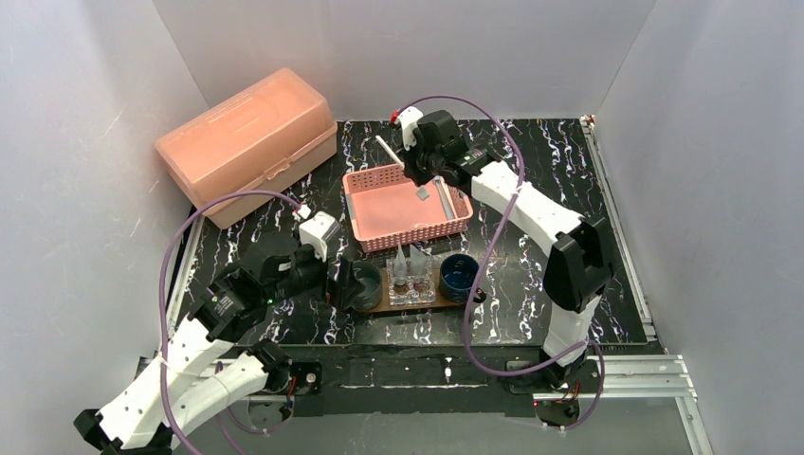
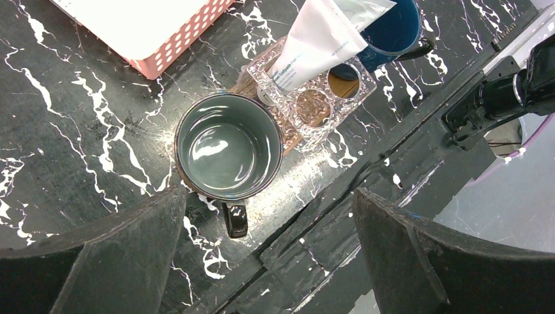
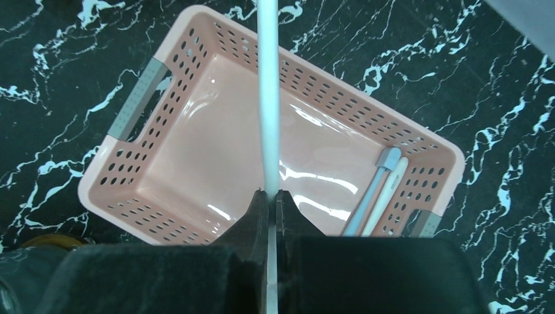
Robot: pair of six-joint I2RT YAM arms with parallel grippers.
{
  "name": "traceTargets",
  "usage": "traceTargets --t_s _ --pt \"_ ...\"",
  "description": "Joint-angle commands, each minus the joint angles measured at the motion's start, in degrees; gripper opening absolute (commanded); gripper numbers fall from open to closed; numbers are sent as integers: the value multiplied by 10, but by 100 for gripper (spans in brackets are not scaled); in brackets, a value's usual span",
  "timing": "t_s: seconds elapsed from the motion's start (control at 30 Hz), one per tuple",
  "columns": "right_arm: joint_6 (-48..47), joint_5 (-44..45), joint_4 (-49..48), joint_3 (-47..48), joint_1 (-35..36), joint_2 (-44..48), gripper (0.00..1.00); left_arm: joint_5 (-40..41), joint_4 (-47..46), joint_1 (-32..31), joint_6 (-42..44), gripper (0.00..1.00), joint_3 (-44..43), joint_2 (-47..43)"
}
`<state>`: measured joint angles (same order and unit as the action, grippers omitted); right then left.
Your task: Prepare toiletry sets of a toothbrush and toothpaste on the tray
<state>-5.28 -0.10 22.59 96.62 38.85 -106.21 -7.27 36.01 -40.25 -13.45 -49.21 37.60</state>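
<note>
Toothbrush [image 3: 268, 98], a thin white stick, is pinched between the tightly closed right fingers [image 3: 254, 216] and held above the pink basket [image 3: 177, 111], where two more brushes [image 3: 379, 190] lie, apparently so it can be carried to the tray [image 2: 241, 85]. The left fingers [image 2: 118, 261] are spread wide over the grey mug [image 2: 229, 147] at the tray's left end, beside the clear holder [image 2: 314, 108] propping up the toothpaste tubes [image 2: 321, 39], probably poised to steady the mug.

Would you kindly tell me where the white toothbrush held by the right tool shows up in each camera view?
Top view: the toothbrush is at upper middle, slanting up-left from the right tool, by the far rim of the basket.
Left wrist view: not in it.
Right wrist view: it runs straight up the centre from the shut tool, over the basket.
Shared landmark: the pink basket, at the top left corner in the left wrist view.
</note>
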Motion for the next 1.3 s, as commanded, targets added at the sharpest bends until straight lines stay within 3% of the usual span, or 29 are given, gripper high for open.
traceTargets --t_s 0.0,0.43,0.8,1.27 --pt "-4 20 -1 -11 12 60 1 -6 -7 -1 7 99 3 5" --pt "-16 31 64 -91 50 214 1 -44 -6 -1 -15 99 -10 38" --pt "-34 30 79 -210 99 341 1 -22 34 -1 -78 99 -102 101" --pt "-20 81 115 -244 207 386 1 -49 24 1 -165 99 -166 142"
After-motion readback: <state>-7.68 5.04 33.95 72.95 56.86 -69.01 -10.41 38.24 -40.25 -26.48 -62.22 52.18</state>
